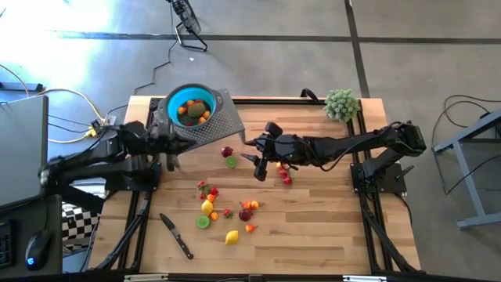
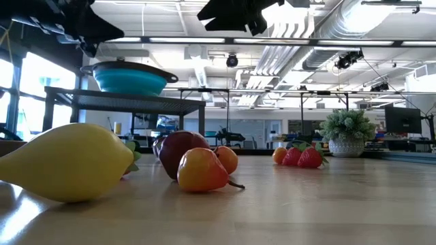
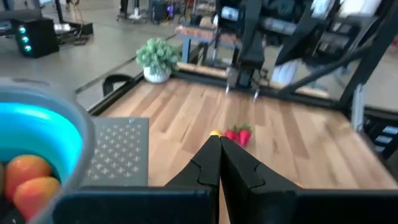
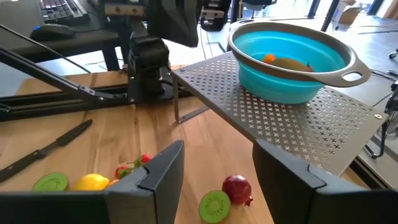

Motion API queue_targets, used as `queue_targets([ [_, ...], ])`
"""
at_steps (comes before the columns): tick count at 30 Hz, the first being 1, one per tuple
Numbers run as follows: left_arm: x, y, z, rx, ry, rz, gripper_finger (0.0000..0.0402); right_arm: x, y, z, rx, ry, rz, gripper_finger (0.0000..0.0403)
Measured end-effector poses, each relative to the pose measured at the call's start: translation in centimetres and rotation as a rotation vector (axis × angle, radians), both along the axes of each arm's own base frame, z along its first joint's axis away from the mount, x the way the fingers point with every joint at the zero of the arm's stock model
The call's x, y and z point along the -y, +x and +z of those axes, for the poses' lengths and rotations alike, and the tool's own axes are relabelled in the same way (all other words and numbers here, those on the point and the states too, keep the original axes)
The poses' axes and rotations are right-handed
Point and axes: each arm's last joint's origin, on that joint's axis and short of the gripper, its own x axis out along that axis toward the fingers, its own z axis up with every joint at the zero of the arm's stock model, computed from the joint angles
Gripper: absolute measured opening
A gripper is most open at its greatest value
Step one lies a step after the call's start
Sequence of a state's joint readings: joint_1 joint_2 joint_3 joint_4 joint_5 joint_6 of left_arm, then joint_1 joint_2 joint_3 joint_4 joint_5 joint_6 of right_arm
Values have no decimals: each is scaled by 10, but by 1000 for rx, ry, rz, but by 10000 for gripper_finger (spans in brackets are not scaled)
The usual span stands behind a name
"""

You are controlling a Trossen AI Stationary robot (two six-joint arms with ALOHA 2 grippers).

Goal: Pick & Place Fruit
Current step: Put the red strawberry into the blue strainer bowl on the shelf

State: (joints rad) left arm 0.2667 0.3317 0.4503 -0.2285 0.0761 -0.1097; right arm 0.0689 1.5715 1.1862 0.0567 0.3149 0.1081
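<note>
Yellow lemon (image 2: pixel 65 162) fills low view foreground. Right gripper (image 4: pixel 214 171) half open, empty, above maroon fruit (image 4: pixel 237 187) and kiwi half (image 4: pixel 214 206), just short of bowl (image 4: pixel 292 59). Left gripper (image 3: pixel 219 163) shut beside bowl, moving. Step: approach to pick. Next: lower, straddle maroon fruit, close. Several fruits already in bowl; rest scattered on table (image 1: pixel 313 219).

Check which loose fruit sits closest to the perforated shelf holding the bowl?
The dark red fruit, just off the shelf corner; the green kiwi half lies slightly farther.
</note>
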Motion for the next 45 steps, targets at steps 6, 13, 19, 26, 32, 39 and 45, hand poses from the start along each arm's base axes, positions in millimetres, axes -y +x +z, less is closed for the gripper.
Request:
queue_targets([
  [6, 19, 11, -4, -55, 69, -99, 0, -1, 0, 0, -1, 1, 4, 183],
  [13, 37, 12, -5, -64, 105, -245, 0, -1, 0, 0, -3, 16, 31, 183],
  [19, 45, 10, -5, -64, 120, -258, 0, -4, -1, -4, -31, 83, 67, 183],
  [26, 54, 11, -6, -74, 124, -326, 0, -14, -3, -7, -61, 89, 81, 183],
  [32, 54, 11, -6, -72, 125, -328, 0, -16, 2, -15, -90, 49, 100, 183],
  [39, 54, 11, -6, -73, 150, -332, 0, -13, 14, -39, -144, 57, -1, 206],
  [45, 54, 11, -6, -73, 146, -331, 0, -12, 10, -48, -221, 97, -50, 278],
])
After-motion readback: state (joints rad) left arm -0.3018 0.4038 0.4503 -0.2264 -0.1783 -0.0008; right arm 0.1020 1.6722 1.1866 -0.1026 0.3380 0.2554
